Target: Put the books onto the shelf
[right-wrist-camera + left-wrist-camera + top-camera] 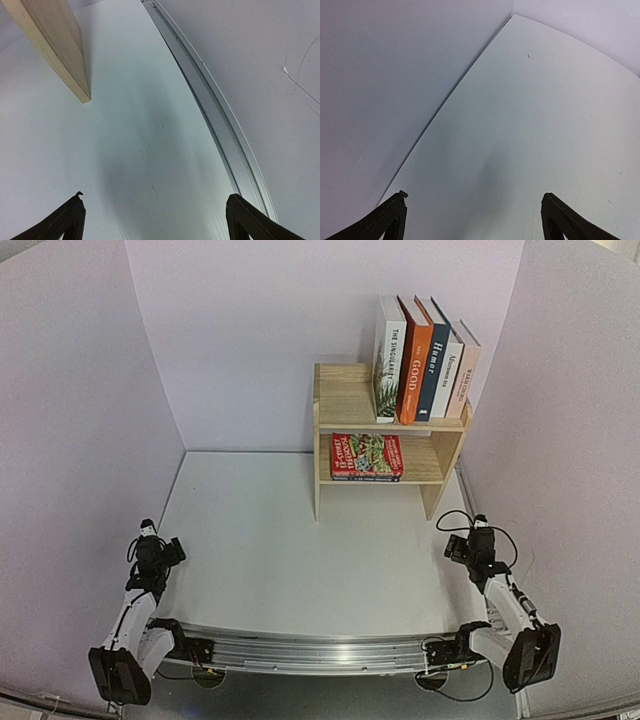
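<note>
Spanning the whole workspace, the white table (270, 550) lies between pale lavender walls (250, 330), with an aluminium rail (320, 650) along its near edge. The light wooden shelf (345, 390) stands at the far right, close to the back wall.

Five books stand upright on the right half of its top tier. From left to right they are a white palm-leaf cover (388, 355), the orange "GOOD" (412, 365), the navy "Humor" (432, 360), a white spine (449, 370) and a pale pink one (464, 365). A red paperback (366, 456) lies flat on the lower tier; whether others lie beneath it cannot be told.

The left gripper (472, 197) hovers near the table's left edge and the right gripper (152, 197) near the shelf's front leg (60, 45). Both have their fingers spread wide and empty.
</note>
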You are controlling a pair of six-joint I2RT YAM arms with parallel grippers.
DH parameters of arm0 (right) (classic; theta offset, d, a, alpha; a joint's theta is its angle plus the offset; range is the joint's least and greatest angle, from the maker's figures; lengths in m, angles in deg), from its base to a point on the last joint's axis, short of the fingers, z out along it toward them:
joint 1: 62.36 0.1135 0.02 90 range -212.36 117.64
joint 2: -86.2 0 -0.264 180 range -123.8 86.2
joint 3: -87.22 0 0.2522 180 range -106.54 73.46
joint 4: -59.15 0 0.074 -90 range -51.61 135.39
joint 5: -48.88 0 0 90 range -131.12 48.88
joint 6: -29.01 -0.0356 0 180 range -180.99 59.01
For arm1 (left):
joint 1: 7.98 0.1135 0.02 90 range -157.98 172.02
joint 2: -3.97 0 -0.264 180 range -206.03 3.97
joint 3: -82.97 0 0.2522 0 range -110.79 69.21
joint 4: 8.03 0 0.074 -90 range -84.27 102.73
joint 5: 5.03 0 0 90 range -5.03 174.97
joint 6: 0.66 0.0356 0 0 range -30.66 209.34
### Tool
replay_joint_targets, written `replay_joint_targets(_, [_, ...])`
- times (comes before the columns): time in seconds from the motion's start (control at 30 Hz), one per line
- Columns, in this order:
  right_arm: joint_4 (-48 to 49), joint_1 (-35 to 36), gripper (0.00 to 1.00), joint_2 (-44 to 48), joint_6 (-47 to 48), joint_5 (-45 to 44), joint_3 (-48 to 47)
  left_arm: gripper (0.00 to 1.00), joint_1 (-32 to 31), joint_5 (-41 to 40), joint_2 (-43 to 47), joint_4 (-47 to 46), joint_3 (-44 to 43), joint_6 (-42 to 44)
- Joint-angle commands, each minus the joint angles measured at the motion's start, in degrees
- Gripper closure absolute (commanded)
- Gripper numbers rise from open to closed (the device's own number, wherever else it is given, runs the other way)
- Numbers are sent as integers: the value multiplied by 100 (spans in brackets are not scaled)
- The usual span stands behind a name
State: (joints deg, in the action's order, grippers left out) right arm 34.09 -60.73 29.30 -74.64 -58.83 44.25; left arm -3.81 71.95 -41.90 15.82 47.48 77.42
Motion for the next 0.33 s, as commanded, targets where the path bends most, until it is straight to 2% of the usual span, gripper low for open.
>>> replay_joint_targets(0.0, [808,-31,4,278,-92,-274,252,3,114,-100,35,-282,-41,-54])
replay_joint_targets(0.3, [1175,-31,4,733,-215,-421,757,0,119,-92,-149,-478,18,8])
